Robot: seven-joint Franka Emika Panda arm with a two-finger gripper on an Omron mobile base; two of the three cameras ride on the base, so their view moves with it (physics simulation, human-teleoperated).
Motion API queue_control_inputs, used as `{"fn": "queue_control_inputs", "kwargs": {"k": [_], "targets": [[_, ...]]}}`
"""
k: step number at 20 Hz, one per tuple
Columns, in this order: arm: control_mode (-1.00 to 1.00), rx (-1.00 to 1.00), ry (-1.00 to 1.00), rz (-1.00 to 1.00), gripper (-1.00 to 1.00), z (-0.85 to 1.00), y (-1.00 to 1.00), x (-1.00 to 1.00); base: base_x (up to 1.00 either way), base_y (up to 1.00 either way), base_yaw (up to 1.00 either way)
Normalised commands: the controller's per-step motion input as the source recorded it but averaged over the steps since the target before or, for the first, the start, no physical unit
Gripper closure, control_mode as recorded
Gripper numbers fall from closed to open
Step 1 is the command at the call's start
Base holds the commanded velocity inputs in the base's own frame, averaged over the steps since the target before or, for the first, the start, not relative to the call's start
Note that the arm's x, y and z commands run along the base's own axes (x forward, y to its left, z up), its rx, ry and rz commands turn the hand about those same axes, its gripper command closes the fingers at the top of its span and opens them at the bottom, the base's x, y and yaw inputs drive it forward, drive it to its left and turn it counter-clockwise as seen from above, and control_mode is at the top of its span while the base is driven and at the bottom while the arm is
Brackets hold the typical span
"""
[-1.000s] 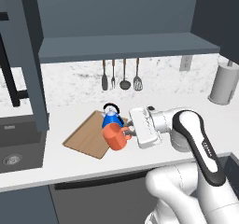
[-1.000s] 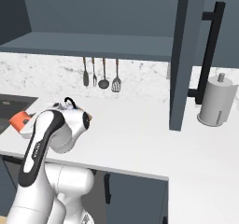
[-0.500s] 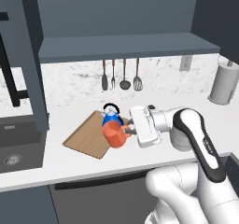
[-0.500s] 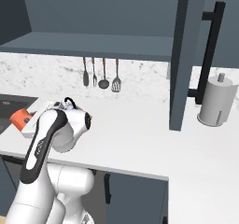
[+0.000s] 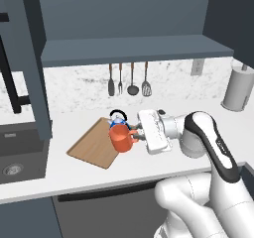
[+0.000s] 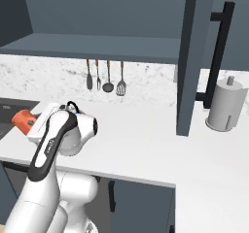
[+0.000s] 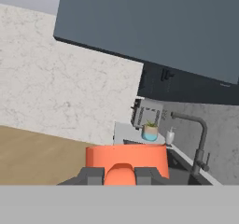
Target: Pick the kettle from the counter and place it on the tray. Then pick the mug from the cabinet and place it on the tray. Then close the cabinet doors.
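Note:
The orange mug (image 5: 120, 139) hangs sideways over the near right edge of the wooden tray (image 5: 92, 148), with my gripper (image 5: 132, 136) shut on it from the right. In the hand view the mug (image 7: 126, 158) sits between my two dark fingertips (image 7: 92, 175), and the wooden floor lies to the lower left. The blue kettle (image 5: 118, 119) stands on the tray's far right corner just behind the mug, partly hidden by it. From the right base view the mug (image 6: 23, 119) pokes out left of my arm. The cabinet (image 5: 134, 48) stands open above, its doors (image 5: 27, 63) swung out.
A dark sink (image 5: 17, 155) is set in the white counter (image 5: 74, 180) at the left; its faucet (image 7: 198, 136) shows in the hand view. Utensils (image 5: 131, 78) hang on the back wall. A paper-towel roll (image 6: 223, 103) stands at the right, near the open right door (image 6: 193, 57).
My gripper has carried the mug slightly further back, closer to the kettle. The tray and kettle have not moved.

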Motion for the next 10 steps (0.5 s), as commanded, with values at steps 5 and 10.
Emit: {"fn": "queue_control_inputs", "kwargs": {"k": [5, 10], "targets": [[-1.00, 0.03, -0.02, 0.00, 1.00, -0.55, 0.11, 0.12, 0.00, 0.00, 0.00], [-1.00, 0.03, 0.00, 0.03, 1.00, -0.61, 0.00, 0.14, 0.00, 0.00, 0.00]]}}
